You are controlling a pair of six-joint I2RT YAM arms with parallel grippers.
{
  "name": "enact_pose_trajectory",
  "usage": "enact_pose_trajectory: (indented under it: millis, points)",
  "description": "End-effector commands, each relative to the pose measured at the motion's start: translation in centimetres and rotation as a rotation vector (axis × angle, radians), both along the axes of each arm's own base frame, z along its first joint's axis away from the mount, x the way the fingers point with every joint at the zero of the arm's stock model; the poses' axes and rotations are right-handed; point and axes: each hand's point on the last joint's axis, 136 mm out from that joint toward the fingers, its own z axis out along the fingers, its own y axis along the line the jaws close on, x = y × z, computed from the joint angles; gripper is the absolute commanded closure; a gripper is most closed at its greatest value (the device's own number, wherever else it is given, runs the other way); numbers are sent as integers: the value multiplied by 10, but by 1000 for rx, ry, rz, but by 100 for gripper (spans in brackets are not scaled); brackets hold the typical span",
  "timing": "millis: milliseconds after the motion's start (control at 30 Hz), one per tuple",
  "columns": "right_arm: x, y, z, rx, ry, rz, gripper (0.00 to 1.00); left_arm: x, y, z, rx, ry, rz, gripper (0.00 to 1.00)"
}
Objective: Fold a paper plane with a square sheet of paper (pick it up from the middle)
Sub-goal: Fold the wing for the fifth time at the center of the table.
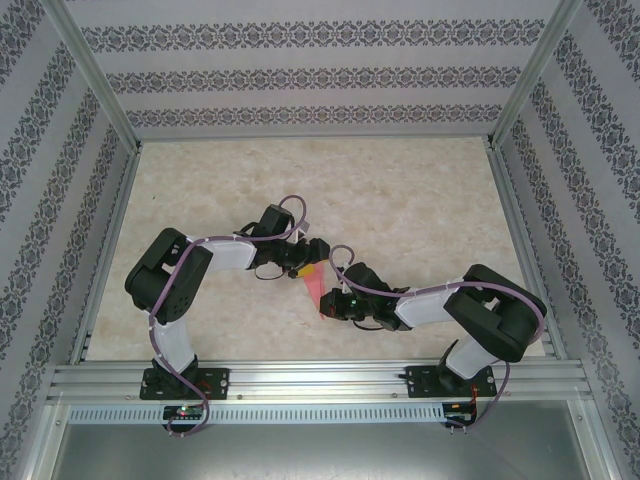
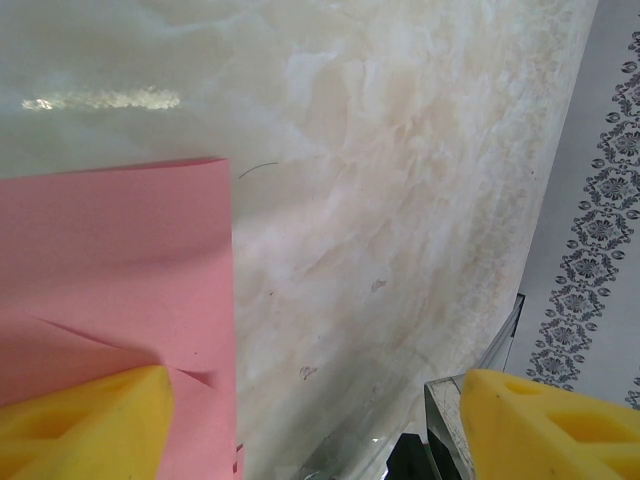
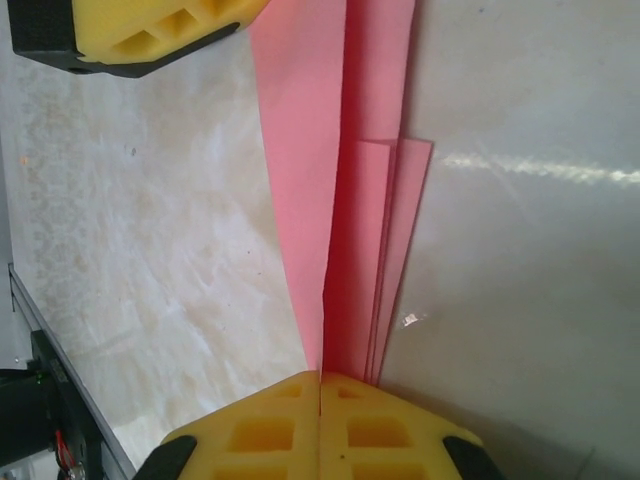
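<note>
Near the marbled tabletop's (image 1: 400,200) middle, the paper plane (image 1: 314,287) (pink, layered creases) has one end pinched tight in the right gripper (image 3: 320,385), while the left gripper (image 2: 310,385) stands spread wide over the other.

- A lab-style robot test cell
- Two robot arms (image 1: 175,285) bolted to a metal rail (image 1: 320,381) at the near edge of a table (image 1: 400,190), purple cables (image 1: 292,204) looped along them
- Bare metal posts (image 1: 95,78) hold patterned wall panels (image 1: 320,70) around it
</note>
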Motion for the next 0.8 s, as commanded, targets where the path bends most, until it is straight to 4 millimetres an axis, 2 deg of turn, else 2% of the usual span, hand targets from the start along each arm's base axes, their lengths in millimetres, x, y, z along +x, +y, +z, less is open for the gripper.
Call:
enact_pose_trajectory:
  millis: [0,100,267,333,367,500,667,733,767]
  points:
    - [-23,-15,-23,-110,86,37,97,-9,9,-26,87,30,-4,23]
    - [-32,-12,-26,-134,112,83,95,-9,10,-26,90,31,-2,23]
    - [-42,-35,-41,-260,168,58,97,-9,11,-27,98,35,2,23]
    - [-43,-38,-40,-268,175,53,94,-9,11,-27,98,34,3,23]
    - [-42,-37,-36,-262,166,49,89,-9,11,-28,99,35,3,23]
    - [-26,-26,-7,-203,89,29,81,-9,11,-29,99,36,2,23]
    - [11,-25,46,-131,-66,-100,75,-9,11,-29,99,38,-2,23]
    - [21,-23,63,-55,-108,-143,75,-9,11,-29,98,39,-2,23]
    - [24,-18,72,3,-124,-148,78,-10,10,-28,96,38,-5,23]
